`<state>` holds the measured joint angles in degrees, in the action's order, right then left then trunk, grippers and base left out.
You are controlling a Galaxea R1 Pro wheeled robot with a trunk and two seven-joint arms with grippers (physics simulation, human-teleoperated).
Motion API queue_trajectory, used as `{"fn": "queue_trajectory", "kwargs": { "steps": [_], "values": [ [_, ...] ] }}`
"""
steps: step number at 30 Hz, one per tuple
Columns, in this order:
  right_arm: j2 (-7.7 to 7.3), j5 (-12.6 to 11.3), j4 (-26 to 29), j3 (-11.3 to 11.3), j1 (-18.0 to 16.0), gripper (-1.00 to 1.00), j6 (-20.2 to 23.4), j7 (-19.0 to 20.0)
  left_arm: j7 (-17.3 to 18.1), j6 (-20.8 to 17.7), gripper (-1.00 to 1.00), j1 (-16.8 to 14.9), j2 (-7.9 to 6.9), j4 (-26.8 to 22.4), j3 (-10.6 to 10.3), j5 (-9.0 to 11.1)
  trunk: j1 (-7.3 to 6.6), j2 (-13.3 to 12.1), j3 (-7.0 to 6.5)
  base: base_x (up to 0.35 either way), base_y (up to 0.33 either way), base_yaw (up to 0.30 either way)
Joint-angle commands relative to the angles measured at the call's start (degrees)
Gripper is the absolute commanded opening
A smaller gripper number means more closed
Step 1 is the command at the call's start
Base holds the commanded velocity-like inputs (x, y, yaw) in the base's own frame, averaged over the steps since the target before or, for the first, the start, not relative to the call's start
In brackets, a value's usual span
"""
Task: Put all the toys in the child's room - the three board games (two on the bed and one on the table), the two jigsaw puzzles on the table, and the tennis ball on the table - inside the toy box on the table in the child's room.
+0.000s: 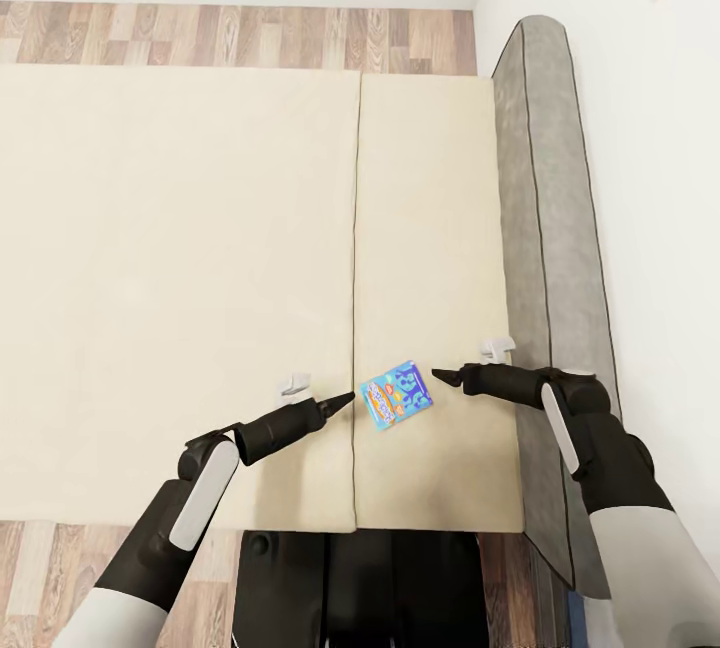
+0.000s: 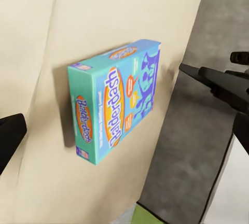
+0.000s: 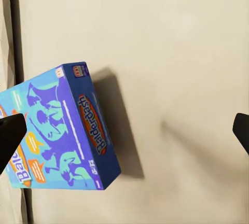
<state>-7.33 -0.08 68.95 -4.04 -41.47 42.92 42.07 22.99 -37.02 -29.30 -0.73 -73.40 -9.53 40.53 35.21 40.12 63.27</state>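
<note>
Between the left pincer [image 1: 345,398] at nine o'clock and right pincer [image 1: 440,375] at three o'clock, both spread wide and holding nothing, lies the flat blue-and-teal cardboard board game box [image 1: 396,394] on the cream bed [image 1: 180,258], probably ready for a two-sided squeeze.

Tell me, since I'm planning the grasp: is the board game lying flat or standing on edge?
Lying flat: the board game rests broad face up on the bed, its narrow sides vertical.
</note>
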Motion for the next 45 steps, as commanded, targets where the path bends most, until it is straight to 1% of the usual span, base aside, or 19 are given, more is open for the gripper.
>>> {"fn": "queue_trajectory", "kwargs": {
  "steps": [1,26,31,33,36,38,40,41,43,45],
  "values": [
    [0.0,0.0,0.0,-0.1,0.0,1.0,0.4,0.3,-0.1,-0.3,1.0,0.0,-0.02,0.1,-0.1,0.3,0.01,0.1,0.11,0.0,0.0,0.0],
    [0.07,0.0,0.1,0.2,0.0,1.0,0.2,0.7,-0.1,-0.1,1.0,-0.4,-0.01,0.7,-0.2,0.3,0.01,0.1,2.31,0.0,0.0,0.0],
    [0.14,0.0,0.1,0.4,0.0,1.0,0.2,0.7,-0.2,0.3,1.0,-0.5,0.06,1.0,-0.2,-0.1,0.01,0.1,2.77,0.0,0.0,0.0],
    [0.16,0.0,0.2,0.4,0.0,1.0,0.2,0.7,-0.3,0.7,1.0,-1.0,0.22,1.3,-0.2,-0.6,0.01,0.1,2.95,0.0,0.0,0.0],
    [0.19,0.0,0.2,0.4,0.0,1.0,0.1,0.7,-0.3,0.8,1.0,-1.5,0.3,1.5,-0.2,-0.8,0.01,0.1,3.22,0.0,0.0,0.0],
    [0.21,0.0,0.2,0.4,0.1,1.0,0.1,0.7,-0.4,0.9,1.0,-2.1,0.39,1.7,-0.3,-1.0,0.01,0.1,3.37,0.0,0.0,0.0],
    [0.24,0.0,0.3,0.3,0.1,1.0,-0.1,0.7,-0.5,1.0,1.0,-3.3,0.56,2.5,-0.4,-1.2,0.01,0.1,3.47,0.0,0.0,0.0],
    [0.24,0.0,0.3,0.3,0.1,1.0,-0.1,0.7,-0.5,1.0,1.0,-3.3,0.56,2.5,-0.4,-1.2,0.01,0.1,3.52,0.0,0.0,0.0],
    [0.25,0.1,0.3,0.3,0.1,1.0,-0.1,0.7,-0.6,1.1,1.0,-3.9,0.66,3.1,-0.5,-1.3,0.01,0.1,3.6,0.0,0.0,0.0],
    [0.27,0.1,0.3,0.2,0.1,1.0,-0.2,0.7,-0.7,1.1,1.0,-5.2,1.12,4.9,-0.5,-1.5,0.01,0.1,3.65,0.0,0.0,0.0]
  ]
}}
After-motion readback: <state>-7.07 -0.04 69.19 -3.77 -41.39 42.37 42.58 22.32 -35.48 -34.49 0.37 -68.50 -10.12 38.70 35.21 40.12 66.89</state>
